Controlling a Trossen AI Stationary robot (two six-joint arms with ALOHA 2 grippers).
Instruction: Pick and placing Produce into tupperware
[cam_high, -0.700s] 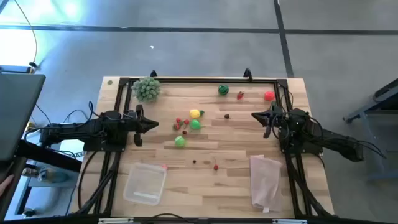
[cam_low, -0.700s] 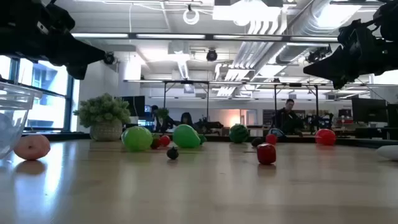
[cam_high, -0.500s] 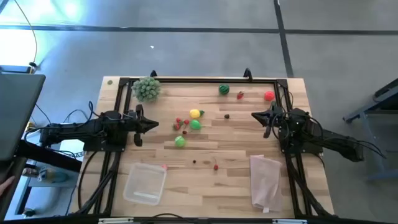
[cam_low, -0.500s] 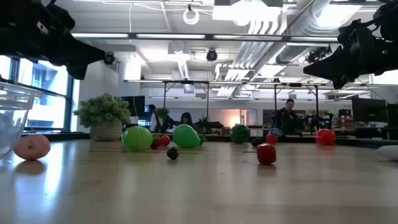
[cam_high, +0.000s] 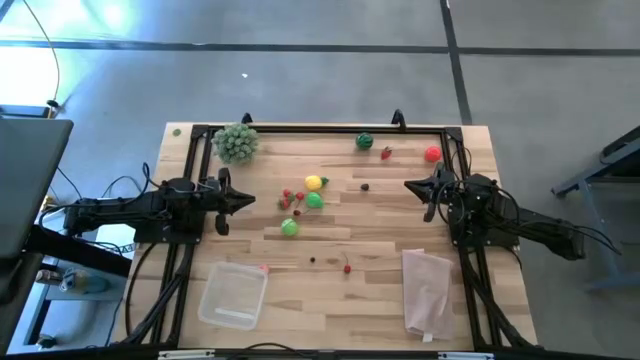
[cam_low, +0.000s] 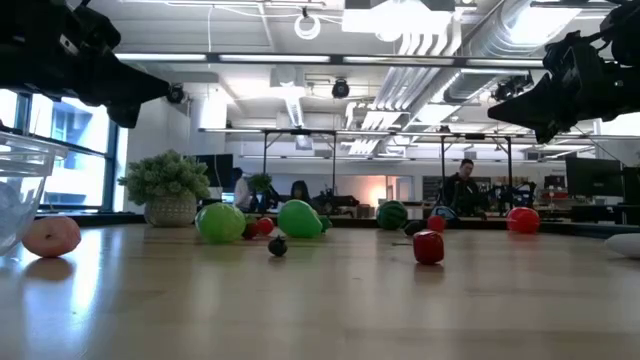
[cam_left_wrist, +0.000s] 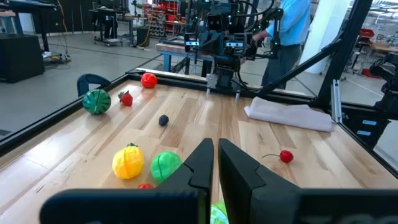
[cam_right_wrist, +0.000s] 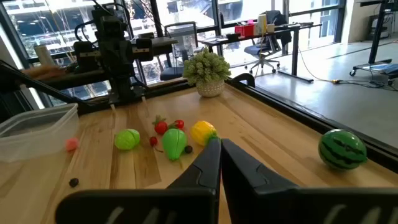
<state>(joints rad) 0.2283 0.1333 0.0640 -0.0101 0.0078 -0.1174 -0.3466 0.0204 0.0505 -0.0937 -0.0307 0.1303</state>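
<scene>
Both clenched and empty, the left claw (cam_high: 249, 201) and right claw (cam_high: 409, 185) are held either side of the produce (cam_high: 313, 183), well apart from the tupperware (cam_high: 232, 294), apparently poised before any pick.

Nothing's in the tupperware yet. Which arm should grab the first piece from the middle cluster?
Left, probably. The left gripper sits shut close to the green piece, on the same side as the tupperware. The right gripper, also shut, is farther from both.

A grey-green bushy ball (cam_high: 236, 141) sits beyond the left gripper (cam_high: 251, 201); a pale pinkish cloth (cam_high: 427, 290) lies near the right gripper (cam_high: 408, 186).
</scene>
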